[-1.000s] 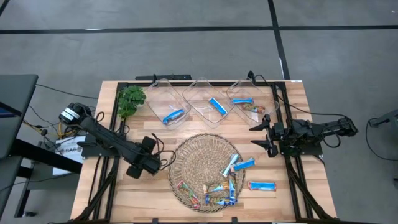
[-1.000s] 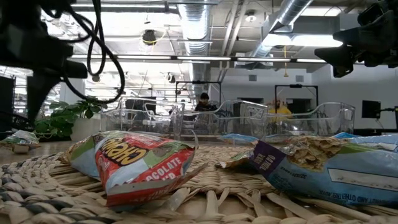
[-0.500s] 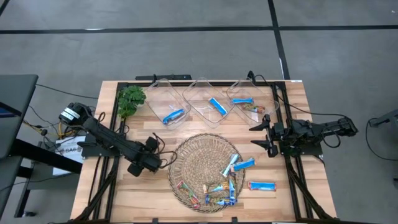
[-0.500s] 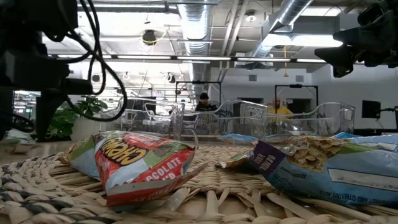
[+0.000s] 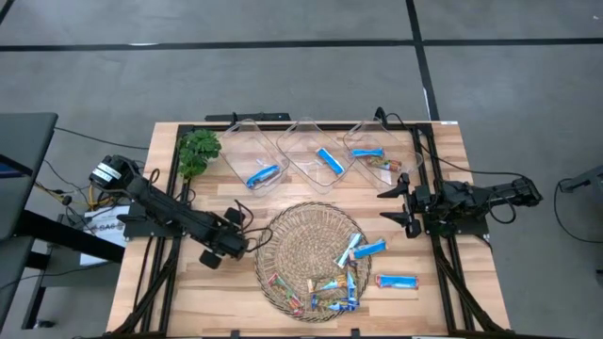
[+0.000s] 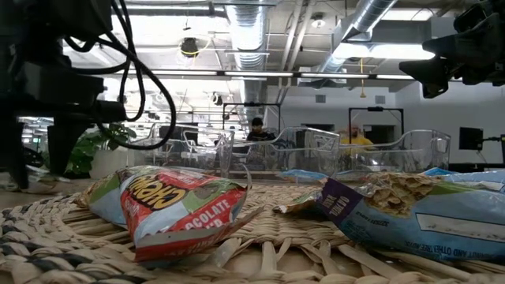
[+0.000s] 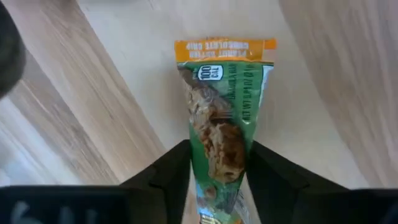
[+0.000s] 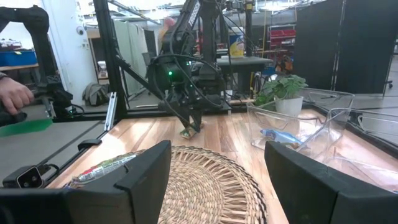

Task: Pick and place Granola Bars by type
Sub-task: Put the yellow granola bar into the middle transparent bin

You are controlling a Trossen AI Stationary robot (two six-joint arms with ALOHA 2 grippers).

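Green bar (image 7: 225, 134) pinched between the left hand's (image 7: 217, 186) two fingers, label end sticking out past the tips and over bare wood of the worktop (image 5: 188, 282). In the high view, left hand (image 5: 232, 243) low at the tray's (image 5: 297, 247) left rim, just beside it; bar itself hidden there under the hand.

Compared with a second ago: left hand shifted a little toward the tray and the bins; in the low view, its dark bulk (image 6: 63, 87) now further in from the edge. Right hand (image 5: 394, 207) unchanged, parked right of the tray, fingers spread wide and holding nothing. Bars on the tray and in the bins unmoved.

Other bars: a cluster on the tray's lower right (image 5: 334, 282), two light blue ones near its right rim (image 5: 363, 250), one blue bar (image 5: 396, 281) on the wood just off the tray. One blue bar in the left bin (image 5: 264, 175), one in the middle bin (image 5: 330, 161), a blue and a brownish one in the right bin (image 5: 377, 158).

Open wood left and below the left hand; plant (image 5: 199, 151) near the left bin's corner; bins in a row along the far edge, close above the tray.
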